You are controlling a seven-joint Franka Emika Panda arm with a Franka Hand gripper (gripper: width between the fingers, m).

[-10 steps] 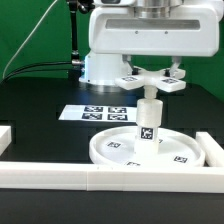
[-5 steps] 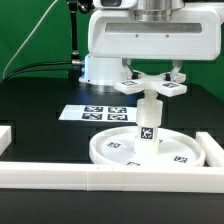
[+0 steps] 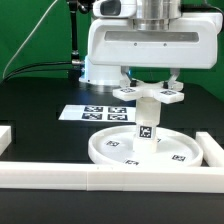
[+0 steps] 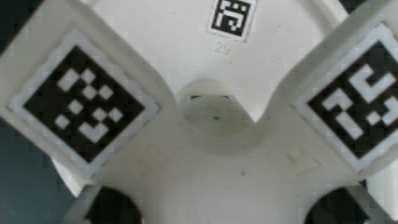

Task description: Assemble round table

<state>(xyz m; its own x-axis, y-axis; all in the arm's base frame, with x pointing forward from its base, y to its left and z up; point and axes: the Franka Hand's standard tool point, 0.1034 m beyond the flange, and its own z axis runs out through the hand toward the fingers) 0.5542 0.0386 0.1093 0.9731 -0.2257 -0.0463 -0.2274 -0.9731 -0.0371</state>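
Observation:
The large rimmed round disc (image 3: 115,148) lies on the black table. The short cylinder post (image 3: 147,122) stands upright on its middle, with a tag on its side. My gripper (image 3: 150,86) is shut on the four-armed cross piece (image 3: 150,94) and holds it level on top of the post. Whether the two are joined is hidden. In the wrist view the cross piece (image 4: 205,110) fills the picture, with tagged arms on both sides, and my dark fingers (image 4: 93,207) sit at its outer edges.
The marker board (image 3: 92,112) lies behind the disc, toward the exterior view's left. Long white rails run along the front (image 3: 90,177), the left (image 3: 5,135) and the right (image 3: 212,150). The arm's base (image 3: 100,68) stands behind.
My gripper has come down with the cross piece, from a little above the post to its top. The arms of the cross piece have turned slightly.

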